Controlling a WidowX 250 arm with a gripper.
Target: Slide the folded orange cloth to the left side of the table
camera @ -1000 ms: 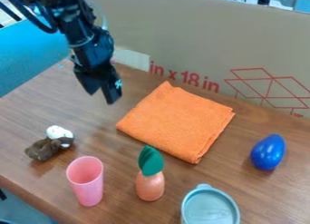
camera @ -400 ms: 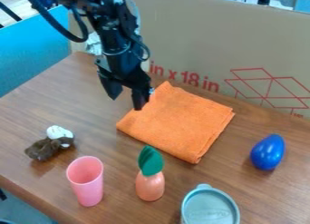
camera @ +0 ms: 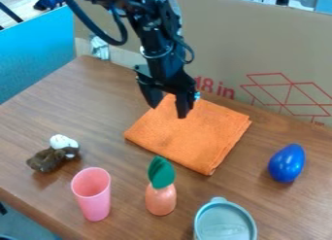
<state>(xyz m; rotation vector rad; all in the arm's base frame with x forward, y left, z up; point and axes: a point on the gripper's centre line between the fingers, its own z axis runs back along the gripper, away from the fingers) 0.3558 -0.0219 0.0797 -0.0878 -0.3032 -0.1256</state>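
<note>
I have the black gripper [camera: 168,112] hanging over the far left part of the orange cloth [camera: 194,137], with its tips pointing down. Its two fingers stand well apart, and I see nothing held between them. I can't tell from this angle how high the tips are above the fabric. The cloth lies folded and flat on the brown wooden table [camera: 77,98], around the middle and towards the far side, with one corner pointing to the near side.

To the right of the cloth I see a smooth blue egg [camera: 287,162], well apart from it. On the near side, just left of the cloth's near corner, stands a pinkish-orange toy with a green leaf [camera: 160,200]. Left of that, a pink cup [camera: 94,200] stands upright, its open mouth up. Farther left and a little farther back lies a small brown and white toy [camera: 48,159]. A grey-blue tub [camera: 225,224] sits at the near edge of my view, right of the leafy toy. Along the far side I have a cardboard sheet [camera: 272,44] with red print, and a bright blue panel [camera: 39,54] at the far left.
</note>
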